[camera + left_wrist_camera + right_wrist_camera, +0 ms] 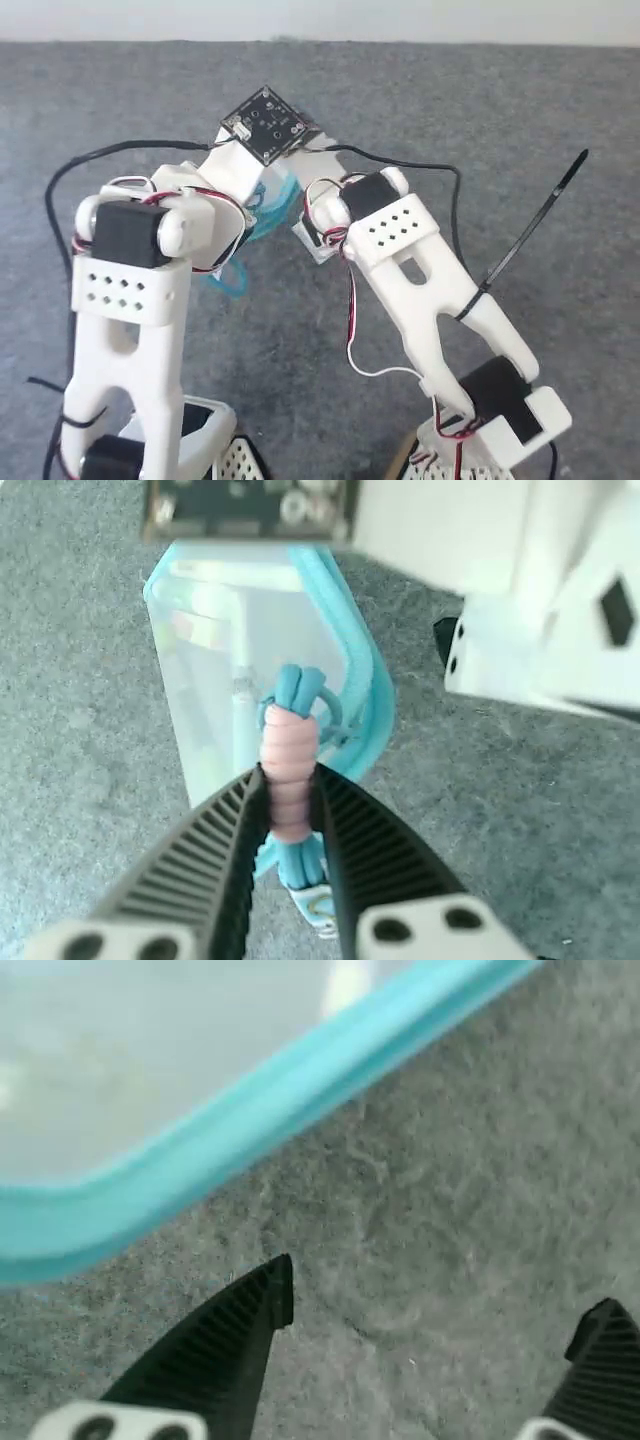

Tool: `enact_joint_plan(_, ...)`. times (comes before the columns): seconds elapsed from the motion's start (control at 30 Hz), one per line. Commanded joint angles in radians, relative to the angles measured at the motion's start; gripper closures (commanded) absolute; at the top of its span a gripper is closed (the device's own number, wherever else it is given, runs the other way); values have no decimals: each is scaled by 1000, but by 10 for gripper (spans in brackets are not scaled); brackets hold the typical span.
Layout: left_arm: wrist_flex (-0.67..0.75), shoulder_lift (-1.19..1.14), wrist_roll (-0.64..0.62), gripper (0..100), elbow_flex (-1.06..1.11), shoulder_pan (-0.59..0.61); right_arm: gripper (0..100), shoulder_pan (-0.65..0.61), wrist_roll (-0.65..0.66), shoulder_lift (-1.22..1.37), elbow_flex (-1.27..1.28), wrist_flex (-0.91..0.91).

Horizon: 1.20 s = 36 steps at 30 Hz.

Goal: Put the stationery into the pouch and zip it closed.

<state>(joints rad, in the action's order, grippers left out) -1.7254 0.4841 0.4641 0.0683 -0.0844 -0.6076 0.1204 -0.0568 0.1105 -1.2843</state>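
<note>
A clear pouch (200,690) with teal edging hangs from my left gripper above the grey carpet. My left gripper (290,780) is shut on the pink zipper pull (290,755), which hangs on a teal cord at the pouch's zipped edge. In the high view the teal pouch (277,203) shows between the two arm heads, mostly hidden by them. My right gripper (440,1295) is open well above the carpet, beside the pouch's teal rim (270,1110), with nothing between its fingers. Pale shapes show inside the pouch, too faint to identify.
Grey carpet (520,110) covers the whole table. The right arm's white body (520,590) sits close beside the pouch in the left wrist view. A black zip tie (530,225) sticks up from the right arm. Black cables (90,165) trail to the left.
</note>
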Motion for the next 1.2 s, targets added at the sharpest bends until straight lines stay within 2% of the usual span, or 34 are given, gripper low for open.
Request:
enact_joint_plan(0.0,-3,43,-20,990,16,-5,578,12,-20,-21,-23,-19)
enact_joint_plan(0.2,38,44,-18,990,110,0,578,67,-23,-125,63,39)
enact_joint_plan(0.4,51,44,-26,990,108,-3,578,102,15,-397,453,394)
enact_joint_plan(0.5,46,43,-26,990,96,-5,578,76,103,-553,631,558)
enact_joint_plan(0.57,43,35,-26,990,70,2,578,31,218,-641,715,624)
enact_joint_plan(0.77,-28,35,-20,990,2,-5,578,-99,577,-748,758,588)
enact_joint_plan(1.03,-28,34,-2,990,-5,3,573,-101,783,-644,675,604)
enact_joint_plan(1.17,-28,34,46,990,-5,44,522,-93,872,-608,677,651)
